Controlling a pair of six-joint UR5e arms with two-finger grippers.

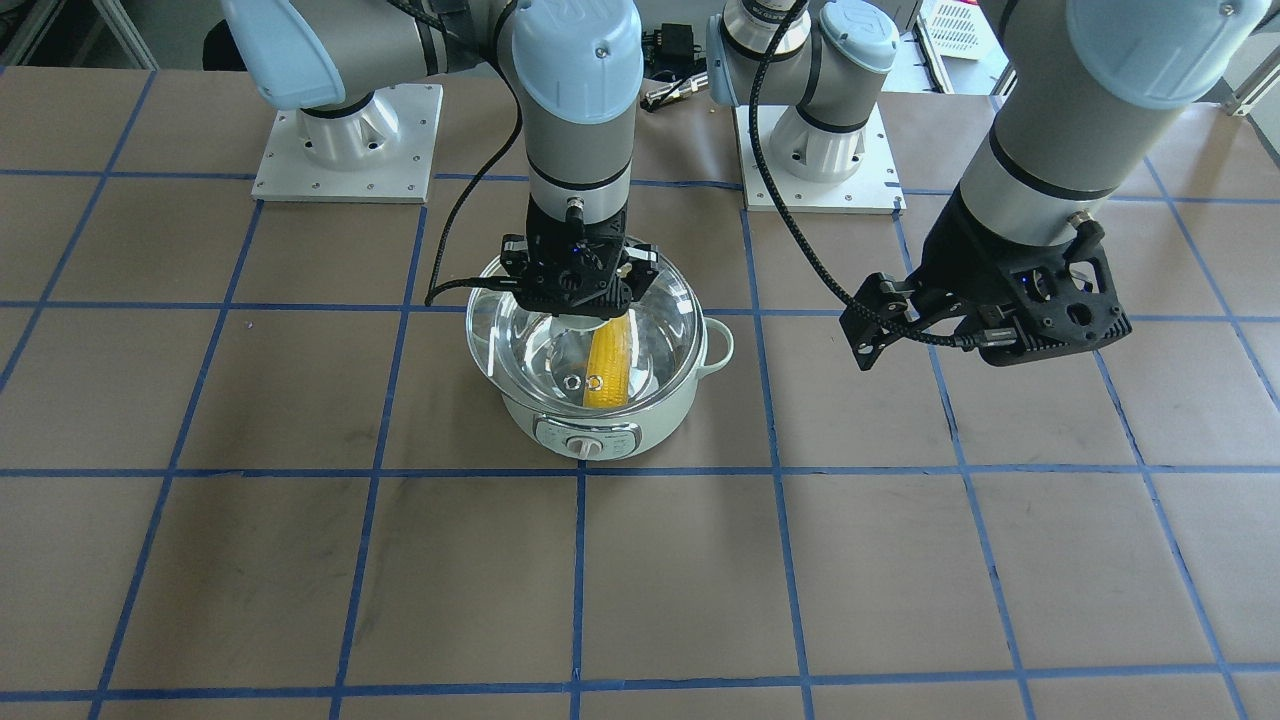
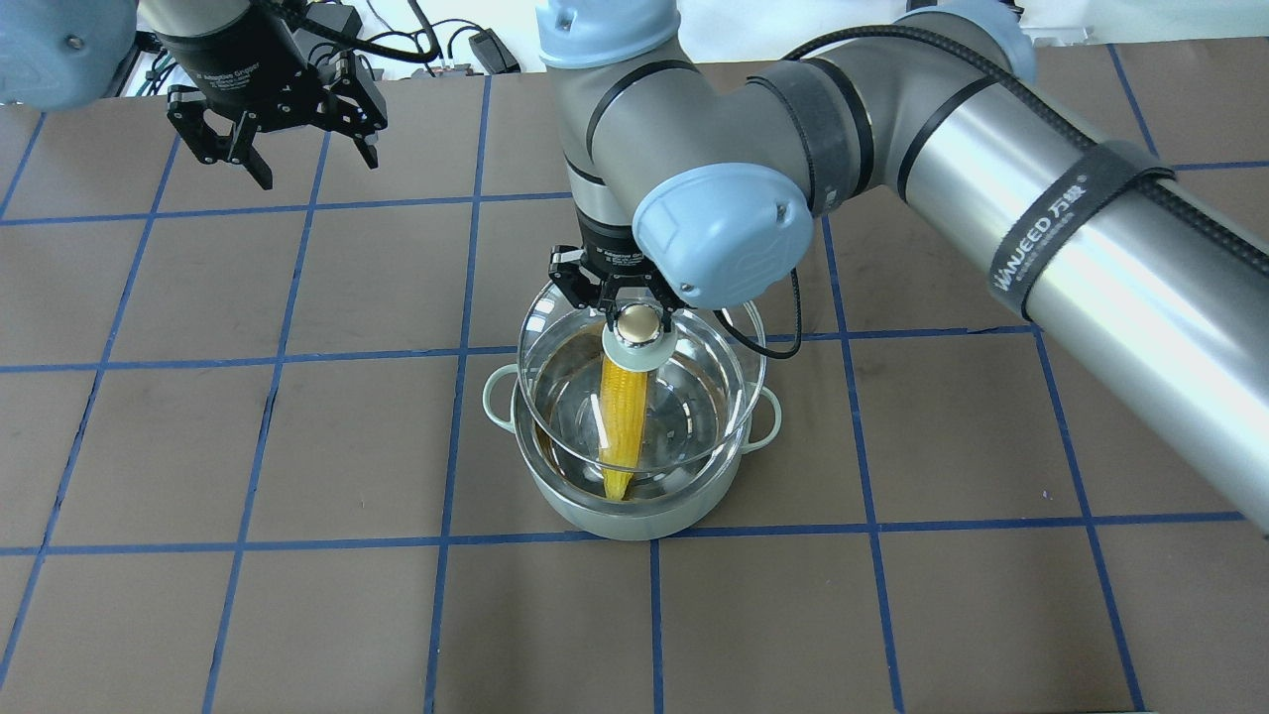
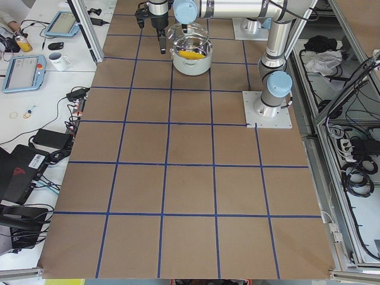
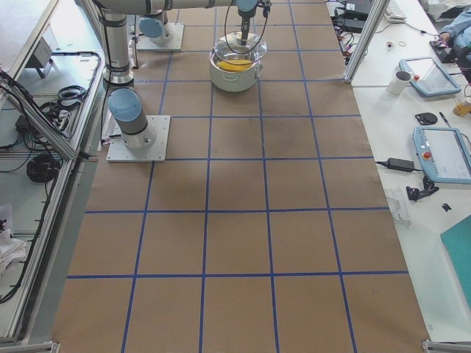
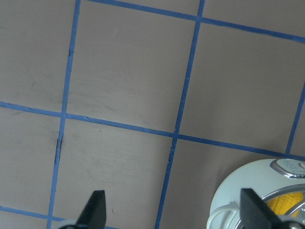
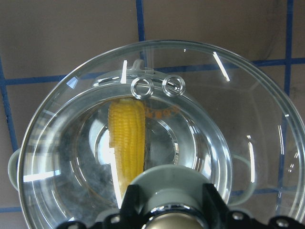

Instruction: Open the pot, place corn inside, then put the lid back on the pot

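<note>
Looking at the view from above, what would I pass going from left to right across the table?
The open left hand, a pot handle, the corn, the other pot handle.

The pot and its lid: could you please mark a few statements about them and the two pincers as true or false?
1. The corn lies inside the pot. True.
2. The lid lies flat beside the pot. False: the right pincer grips its knob and holds it over the pot.
3. The left pincer is shut on the corn. False: it is open and empty, off to the side of the pot.
4. The pot's control dial faces away from the robot's base. True.
</note>
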